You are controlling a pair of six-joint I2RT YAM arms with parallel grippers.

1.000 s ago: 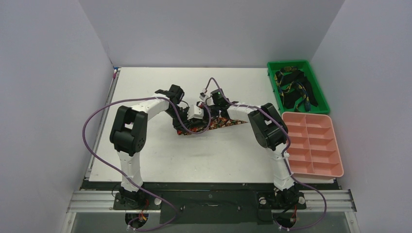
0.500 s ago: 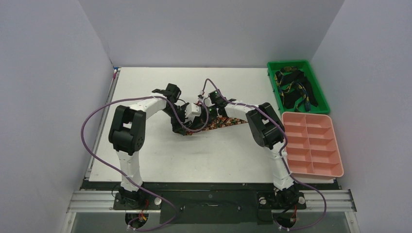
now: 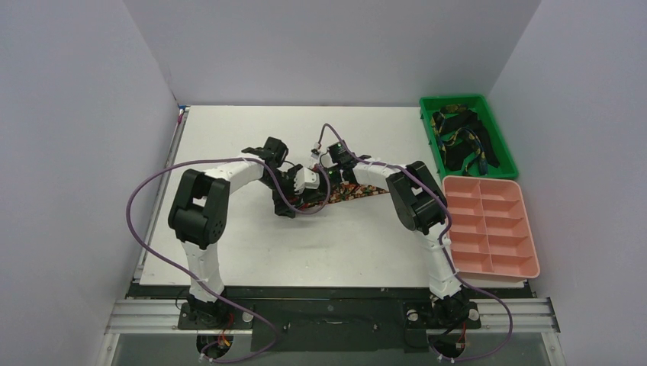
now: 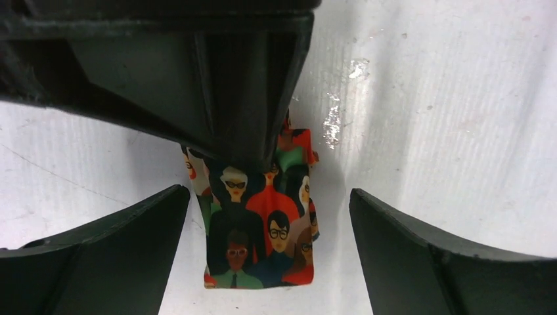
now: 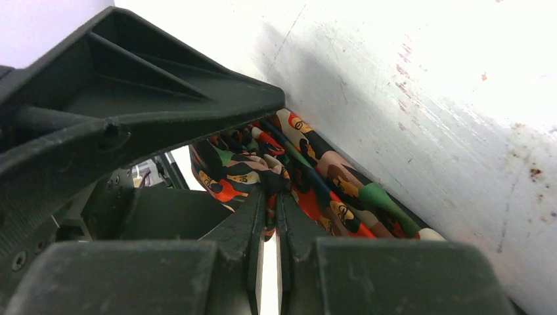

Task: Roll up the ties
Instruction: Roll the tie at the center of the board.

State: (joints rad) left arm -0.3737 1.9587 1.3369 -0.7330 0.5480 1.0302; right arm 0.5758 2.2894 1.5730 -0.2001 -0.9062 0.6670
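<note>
A dark tie [image 3: 355, 192] printed with red, orange and green faces lies mid-table. Its square end [image 4: 259, 243] rests flat on the white table, between the wide-apart fingers [image 4: 98, 262] of my left gripper [image 4: 269, 193], which is open and touches nothing. Just beyond, my right gripper [image 5: 270, 197] is shut on a bunched fold of the tie [image 5: 328, 190]. In the top view the left gripper [image 3: 288, 206] and right gripper [image 3: 313, 181] meet over the tie's left end, nearly touching. The left end of the tie is hidden there under the grippers.
A green bin [image 3: 450, 98] at the back right holds several dark patterned ties [image 3: 461, 141]. A pink compartment tray [image 3: 482, 181] sits in front of it. Purple cables [image 3: 145, 191] loop off both arms. Grey walls close in the left, back and right.
My left gripper has opened and let go of the tie's end, which now lies flat. My right gripper has shut on the tie's fold. The left wrist shifted slightly nearer.
</note>
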